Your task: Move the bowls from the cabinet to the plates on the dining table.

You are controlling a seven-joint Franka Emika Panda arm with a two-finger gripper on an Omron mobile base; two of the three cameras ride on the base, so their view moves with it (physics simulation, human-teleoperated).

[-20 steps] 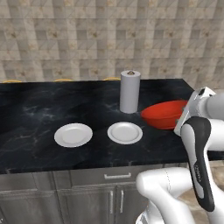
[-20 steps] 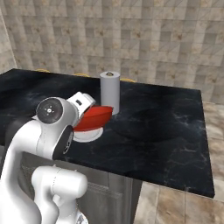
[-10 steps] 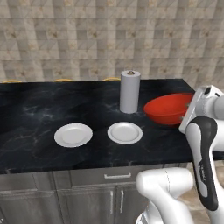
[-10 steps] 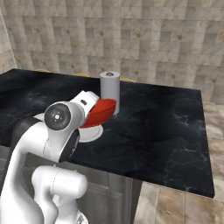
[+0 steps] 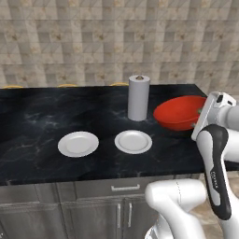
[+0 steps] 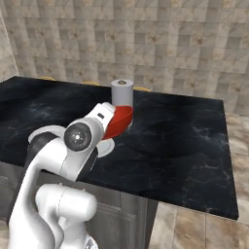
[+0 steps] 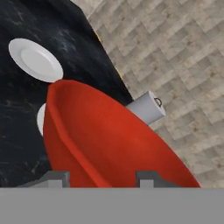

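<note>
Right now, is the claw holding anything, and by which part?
Yes: the claw grips the wide glossy red bowl by its rim, a finger on either side of the wall, carrying it tilted above the black marble table.

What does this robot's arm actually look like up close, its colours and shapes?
The arm is made of glossy white, rounded tube-like segments with dark grey joints. A long dark grey strip bearing small pale lettering runs along one segment. One joint ends in a round dark cap with a shiny centre. No loose cables show.
</note>
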